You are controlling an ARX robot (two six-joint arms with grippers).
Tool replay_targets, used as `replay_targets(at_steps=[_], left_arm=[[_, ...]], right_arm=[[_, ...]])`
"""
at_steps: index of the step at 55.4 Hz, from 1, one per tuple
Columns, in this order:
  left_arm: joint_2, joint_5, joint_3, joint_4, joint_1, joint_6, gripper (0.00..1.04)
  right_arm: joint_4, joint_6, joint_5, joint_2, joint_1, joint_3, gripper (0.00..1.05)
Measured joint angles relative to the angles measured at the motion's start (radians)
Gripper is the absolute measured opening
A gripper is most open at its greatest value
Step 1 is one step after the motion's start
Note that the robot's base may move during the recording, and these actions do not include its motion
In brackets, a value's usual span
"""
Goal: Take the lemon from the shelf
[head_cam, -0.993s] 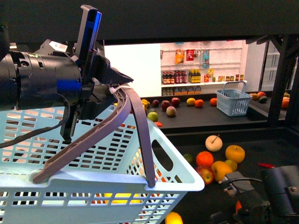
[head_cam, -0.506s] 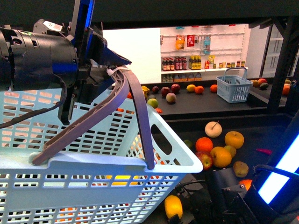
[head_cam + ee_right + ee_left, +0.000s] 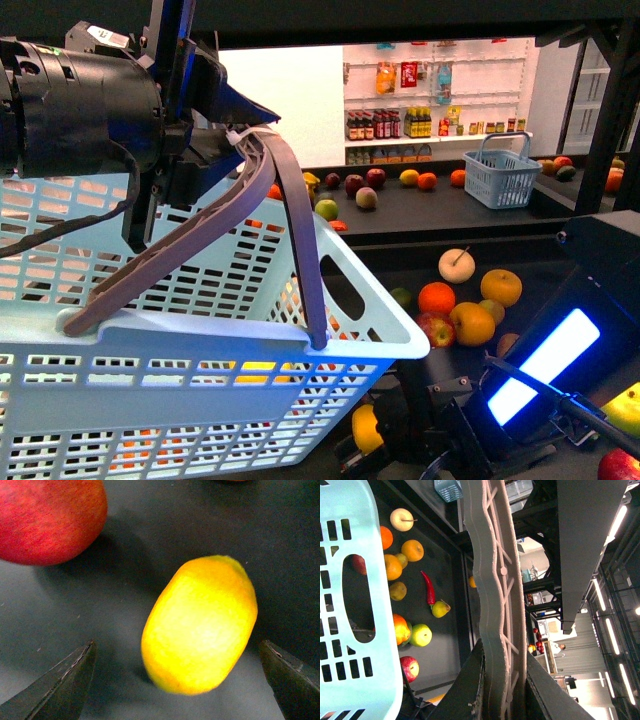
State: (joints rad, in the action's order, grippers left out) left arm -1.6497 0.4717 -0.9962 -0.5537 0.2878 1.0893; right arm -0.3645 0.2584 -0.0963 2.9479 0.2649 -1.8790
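Front: basket (image 3: 200, 400) fills left foreground and hides part of the lemon (image 3: 366, 428) on the lower shelf (image 3: 560, 270) deck. Oranges (image 3: 437, 297) lie beyond. Left tool (image 3: 235, 135) is raised, clamped on the handle (image 3: 290, 230).
Left wrist: handle runs between the jaws.
Right wrist: right tool (image 3: 176, 647) is low and wide, straddling the lemon, tips clear. Apple (image 3: 50, 520) is near.

The left gripper (image 3: 238, 122) hangs high, jaws clamped on a basket handle (image 3: 292, 230); the right gripper (image 3: 180, 680) points down, jaws spread wide.
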Motion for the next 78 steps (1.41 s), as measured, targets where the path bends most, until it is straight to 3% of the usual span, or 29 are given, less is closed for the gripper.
replay_targets(at_steps=[11, 24, 29, 42, 51, 66, 78], left_arm=[[0.000, 0.000, 0.000, 0.000, 0.000, 0.000, 0.12], [0.000, 0.000, 0.000, 0.000, 0.000, 0.000, 0.12], [0.000, 0.000, 0.000, 0.000, 0.000, 0.000, 0.12], [0.000, 0.000, 0.000, 0.000, 0.000, 0.000, 0.12], [0.000, 0.000, 0.000, 0.000, 0.000, 0.000, 0.12], [0.000, 0.001, 0.000, 0.000, 0.000, 0.000, 0.12], [0.000, 0.000, 0.000, 0.000, 0.000, 0.000, 0.12]], right_arm=[[0.050, 0.008, 0.021, 0.071, -0.003, -0.143, 0.96], [0.056, -0.001, 0.014, 0.079, 0.000, -0.159, 0.59], [0.034, -0.009, 0.016, 0.074, -0.001, -0.138, 0.53], [-0.069, -0.042, 0.018, -0.036, -0.038, 0.042, 0.50], [-0.236, -0.010, 0.017, -0.234, -0.143, 0.261, 0.50], [-0.439, -0.033, -0.103, -0.628, -0.286, 0.630, 0.50], [-0.430, -0.201, -0.197, -0.983, -0.272, 0.819, 0.50]])
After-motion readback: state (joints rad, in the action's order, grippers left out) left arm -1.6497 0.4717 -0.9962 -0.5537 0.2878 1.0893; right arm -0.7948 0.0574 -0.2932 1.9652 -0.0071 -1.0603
